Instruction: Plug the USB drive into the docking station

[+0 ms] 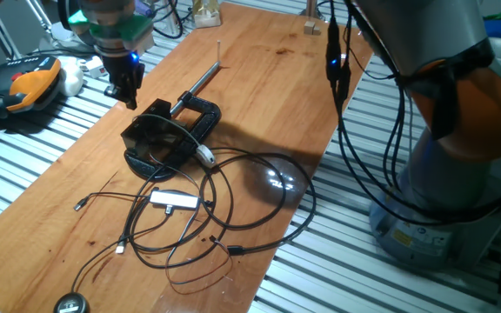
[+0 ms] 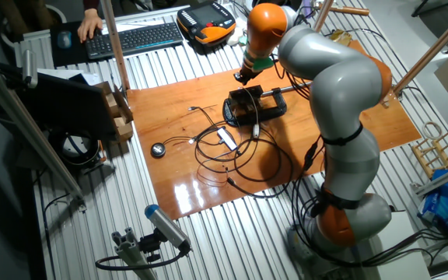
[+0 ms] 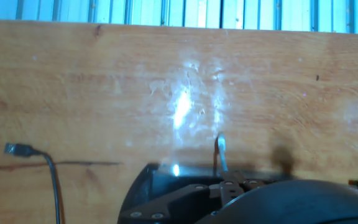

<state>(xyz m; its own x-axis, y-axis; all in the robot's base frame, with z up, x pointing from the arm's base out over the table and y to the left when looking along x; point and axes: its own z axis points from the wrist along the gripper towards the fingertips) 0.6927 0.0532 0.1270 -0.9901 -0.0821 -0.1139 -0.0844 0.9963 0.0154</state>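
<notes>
The black boxy docking station [image 1: 156, 139] sits on the wooden board [image 1: 259, 78], with thin wires at its front; it also shows in the other fixed view [image 2: 243, 109]. My gripper [image 1: 130, 97] hangs just above and to the left of it, fingers close together, and appears in the other fixed view [image 2: 242, 76] at the station's far edge. In the hand view the end of a thin grey cable sticks out past the station's edge over bare board. The station's ports are not visible.
A black C-shaped clamp [image 1: 203, 117] with a long metal rod lies right behind the station. A flat silver adapter [image 1: 174, 200] and looping black cables lie in front. A loose cable plug [image 3: 14, 149] lies left of the gripper. A round black puck [image 1: 70, 304] sits at the board's near corner.
</notes>
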